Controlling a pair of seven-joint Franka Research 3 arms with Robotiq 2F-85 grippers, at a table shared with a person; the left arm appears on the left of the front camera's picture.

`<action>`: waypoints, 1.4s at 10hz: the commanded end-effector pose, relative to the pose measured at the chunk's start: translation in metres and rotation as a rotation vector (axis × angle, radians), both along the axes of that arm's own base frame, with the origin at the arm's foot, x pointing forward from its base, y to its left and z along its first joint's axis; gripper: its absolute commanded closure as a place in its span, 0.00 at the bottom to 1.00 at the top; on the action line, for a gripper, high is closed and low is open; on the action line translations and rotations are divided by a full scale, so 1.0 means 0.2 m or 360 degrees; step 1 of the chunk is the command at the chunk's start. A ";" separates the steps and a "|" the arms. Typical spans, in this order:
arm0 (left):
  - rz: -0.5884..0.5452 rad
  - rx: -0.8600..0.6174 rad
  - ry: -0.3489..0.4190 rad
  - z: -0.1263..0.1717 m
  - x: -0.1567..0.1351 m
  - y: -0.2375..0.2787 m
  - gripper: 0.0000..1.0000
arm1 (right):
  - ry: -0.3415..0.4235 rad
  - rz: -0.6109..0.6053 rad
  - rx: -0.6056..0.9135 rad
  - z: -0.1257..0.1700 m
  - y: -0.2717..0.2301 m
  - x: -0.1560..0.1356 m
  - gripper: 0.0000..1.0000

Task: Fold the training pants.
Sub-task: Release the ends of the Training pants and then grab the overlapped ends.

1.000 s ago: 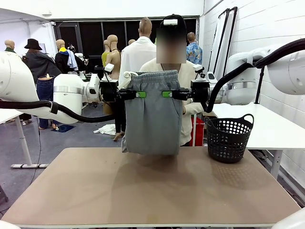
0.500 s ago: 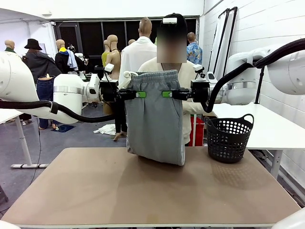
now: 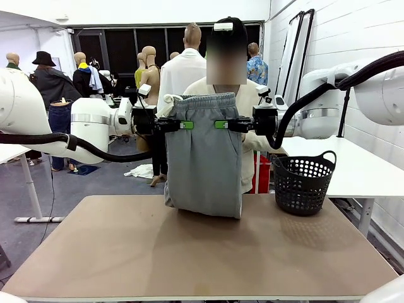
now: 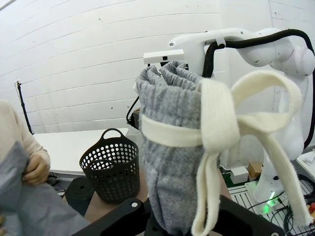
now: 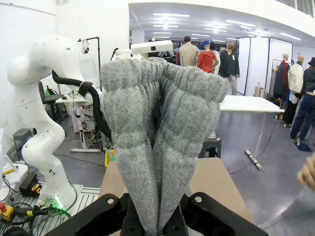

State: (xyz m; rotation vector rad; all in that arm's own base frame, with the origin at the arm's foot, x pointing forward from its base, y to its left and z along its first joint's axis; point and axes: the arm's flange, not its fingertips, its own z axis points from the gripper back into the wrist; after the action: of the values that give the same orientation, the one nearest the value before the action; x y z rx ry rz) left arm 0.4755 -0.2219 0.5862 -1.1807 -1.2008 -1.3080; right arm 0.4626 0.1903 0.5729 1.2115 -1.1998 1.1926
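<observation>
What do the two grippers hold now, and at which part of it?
The left gripper and the right gripper are both shut on the training pants, just below the gathered waistband, one toward each side. The rest hangs down.

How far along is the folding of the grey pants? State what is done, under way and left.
Done: the left gripper and right gripper are each shut on a side of the pants below the waistband. Under way: the pants hang from both grippers over the table. Left: laying them flat and folding them.
</observation>
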 end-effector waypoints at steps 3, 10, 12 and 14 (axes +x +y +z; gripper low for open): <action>0.0003 -0.0011 -0.0036 0.01 -0.01 0.00 1.00 | -0.0012 0.0007 0.0006 0.01 0.00 -0.01 1.00; 0.0003 -0.0011 -0.0036 0.01 -0.01 0.00 1.00 | -0.0012 0.0007 0.0006 0.01 0.00 -0.01 1.00; 0.0003 -0.0011 -0.0036 0.01 -0.01 0.00 1.00 | -0.0012 0.0007 0.0006 0.01 0.00 -0.01 1.00; 0.0003 -0.0011 -0.0036 0.01 -0.01 0.00 1.00 | -0.0012 0.0007 0.0006 0.01 0.00 -0.01 1.00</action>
State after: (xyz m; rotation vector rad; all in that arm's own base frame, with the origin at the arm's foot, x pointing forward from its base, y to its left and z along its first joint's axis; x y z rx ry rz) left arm 0.4755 -0.2219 0.5862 -1.1807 -1.2008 -1.3080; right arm 0.4626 0.1903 0.5729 1.2115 -1.1998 1.1926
